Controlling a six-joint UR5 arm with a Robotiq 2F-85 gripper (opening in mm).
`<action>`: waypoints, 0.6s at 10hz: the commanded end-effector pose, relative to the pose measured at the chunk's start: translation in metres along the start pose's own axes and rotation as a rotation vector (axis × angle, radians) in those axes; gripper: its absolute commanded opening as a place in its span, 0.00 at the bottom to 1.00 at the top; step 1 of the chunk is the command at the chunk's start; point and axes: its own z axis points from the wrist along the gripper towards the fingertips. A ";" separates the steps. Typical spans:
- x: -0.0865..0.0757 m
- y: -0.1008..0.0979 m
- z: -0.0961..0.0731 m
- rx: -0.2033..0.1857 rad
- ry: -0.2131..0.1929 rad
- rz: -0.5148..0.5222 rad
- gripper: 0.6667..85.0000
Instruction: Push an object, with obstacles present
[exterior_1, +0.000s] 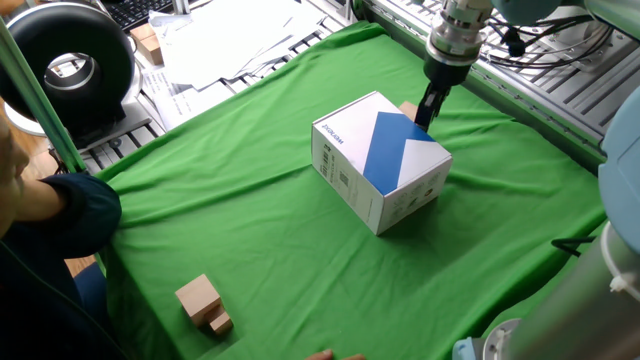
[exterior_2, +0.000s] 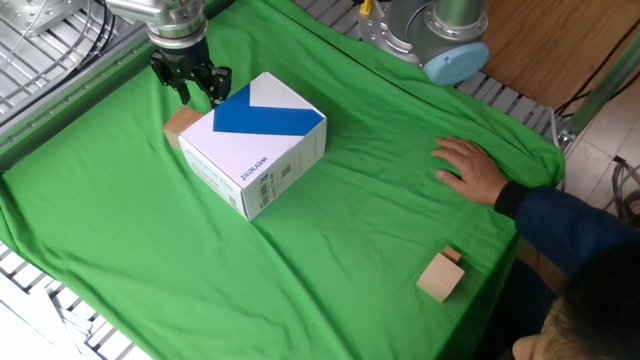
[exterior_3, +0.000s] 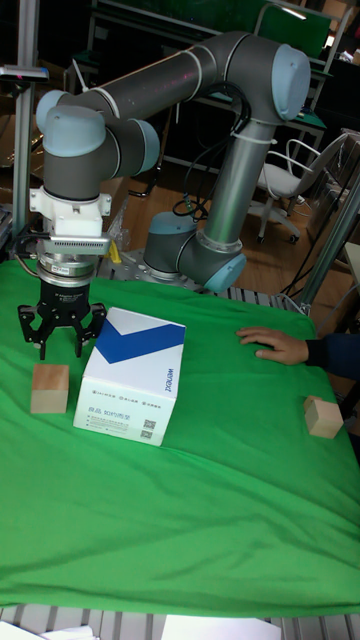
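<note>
The object, a small light-tan wooden cube (exterior_1: 408, 108) (exterior_2: 180, 124) (exterior_3: 50, 388), rests on the green cloth against the far side of the obstacle, a large white box with a blue diagonal band (exterior_1: 385, 160) (exterior_2: 255, 140) (exterior_3: 130, 385). In one fixed view the box hides most of the cube. My gripper (exterior_1: 424, 114) (exterior_2: 198, 96) (exterior_3: 62, 349) hangs just above and behind the cube, close to the box's top edge. Its fingers are spread, nothing is between them, and they do not touch the cube.
A tan block with a tinier block beside it (exterior_1: 203, 300) (exterior_2: 440, 275) (exterior_3: 322, 417) lies at the opposite end of the cloth. A person's hand (exterior_2: 468, 170) (exterior_3: 272, 345) rests on the cloth near the box. Papers and a black round device (exterior_1: 70, 65) lie off the cloth.
</note>
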 end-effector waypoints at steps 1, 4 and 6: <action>0.000 0.001 0.006 -0.011 -0.016 0.010 0.66; -0.007 -0.002 0.012 -0.002 -0.038 -0.038 0.65; -0.015 -0.007 0.011 0.021 -0.052 -0.077 0.65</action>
